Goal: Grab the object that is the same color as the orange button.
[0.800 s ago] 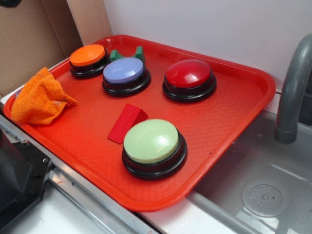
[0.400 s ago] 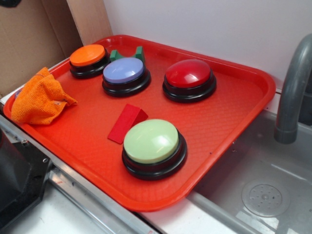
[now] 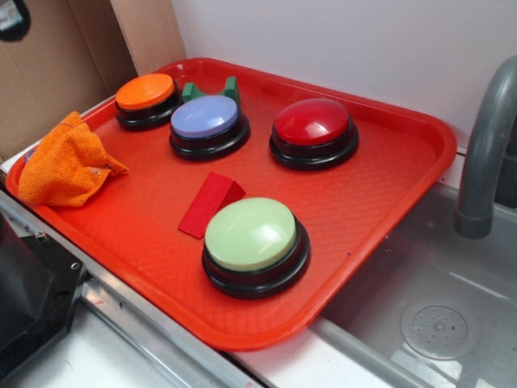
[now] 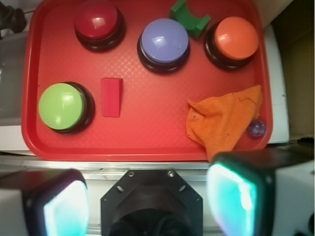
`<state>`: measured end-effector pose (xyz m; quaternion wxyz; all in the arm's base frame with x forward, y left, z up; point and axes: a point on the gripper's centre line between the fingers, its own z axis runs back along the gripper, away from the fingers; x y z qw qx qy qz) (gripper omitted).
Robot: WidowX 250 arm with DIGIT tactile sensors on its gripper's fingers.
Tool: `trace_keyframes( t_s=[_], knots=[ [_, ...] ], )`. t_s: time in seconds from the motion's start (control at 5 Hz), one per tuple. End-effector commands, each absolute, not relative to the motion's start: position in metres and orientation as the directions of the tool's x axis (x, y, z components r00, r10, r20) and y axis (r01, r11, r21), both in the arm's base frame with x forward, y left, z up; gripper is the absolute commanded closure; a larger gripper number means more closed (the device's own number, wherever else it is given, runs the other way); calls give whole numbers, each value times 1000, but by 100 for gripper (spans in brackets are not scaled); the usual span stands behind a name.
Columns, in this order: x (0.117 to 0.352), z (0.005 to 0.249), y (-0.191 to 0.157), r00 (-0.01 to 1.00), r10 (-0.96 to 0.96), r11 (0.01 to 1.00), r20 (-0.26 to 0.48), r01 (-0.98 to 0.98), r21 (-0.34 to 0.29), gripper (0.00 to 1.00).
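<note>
The orange cloth (image 3: 66, 164) lies crumpled at the left edge of the red tray (image 3: 380, 202). In the wrist view the cloth (image 4: 224, 123) is at the lower right, just above my right finger. The orange button (image 3: 145, 93) stands at the tray's back left and also shows in the wrist view (image 4: 236, 38). My gripper (image 4: 147, 201) is high above the tray's near rim. It is open wide and empty, and it touches nothing. In the exterior view only a dark bit of the gripper (image 3: 12, 18) shows, at the top left corner.
On the tray stand a purple button (image 3: 205, 118), a red button (image 3: 312, 124) and a green button (image 3: 250, 234), with a red wedge block (image 3: 209, 204) and a green block (image 3: 212, 90). A small purple ball (image 4: 256, 129) lies beside the cloth. A sink with a grey faucet (image 3: 485, 145) is on the right. A black robot base (image 3: 28, 299) is at the front left.
The dark gripper part at the exterior view's top left corner has come a little further down into view. Nothing on the tray has moved.
</note>
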<state>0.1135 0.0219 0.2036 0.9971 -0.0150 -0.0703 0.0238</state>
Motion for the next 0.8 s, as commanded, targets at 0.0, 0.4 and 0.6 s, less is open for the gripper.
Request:
trace_keyframes(
  t_s=[0.0, 0.4, 0.6],
  knots=[
    [109, 167, 69, 974, 149, 988, 169, -152, 4, 0],
    [128, 118, 104, 963, 148, 986, 224, -162, 44, 0],
    [139, 96, 112, 967, 126, 988, 220, -141, 55, 0]
  ],
)
